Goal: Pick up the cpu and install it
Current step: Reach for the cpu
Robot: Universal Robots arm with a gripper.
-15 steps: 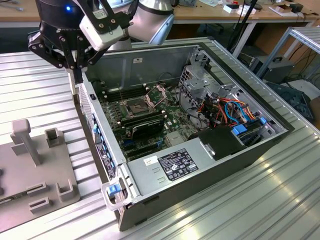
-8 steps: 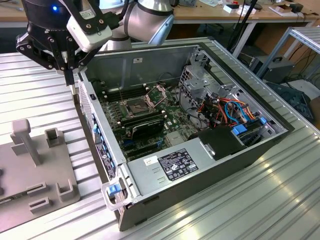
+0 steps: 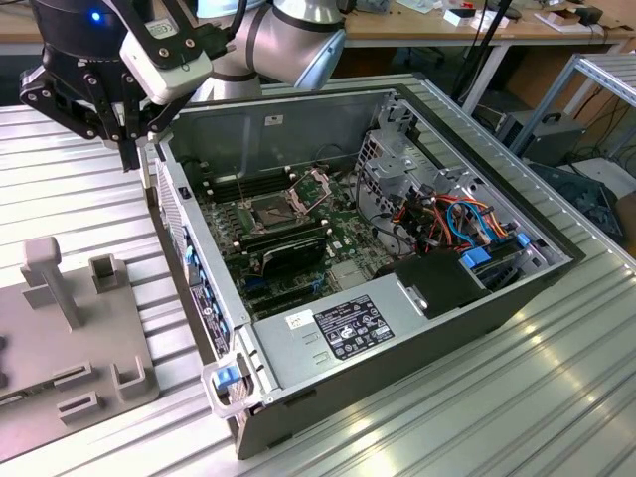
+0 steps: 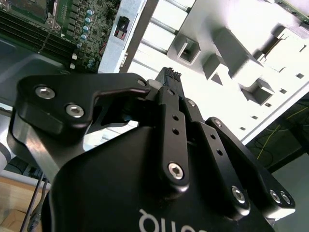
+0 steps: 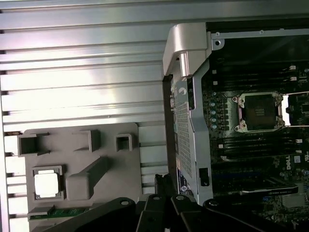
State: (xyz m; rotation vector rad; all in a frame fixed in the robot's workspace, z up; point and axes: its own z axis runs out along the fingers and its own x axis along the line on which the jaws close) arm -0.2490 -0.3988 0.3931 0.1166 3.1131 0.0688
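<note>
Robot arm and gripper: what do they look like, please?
The arm has rounded silver-grey joints. The gripper is black, built of flat linked bars with silver screw heads and white lettering on its body. A white camera box sits at the wrist, near a blue light and a black cable.

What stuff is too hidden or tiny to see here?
Tray: cut off by the exterior view's left edge.
CPU: first wrist view, its markings too small.
Socket pins: first wrist view, too small.
Computer case: first wrist view, far side cut off by the picture's edge; part behind the gripper.
</note>
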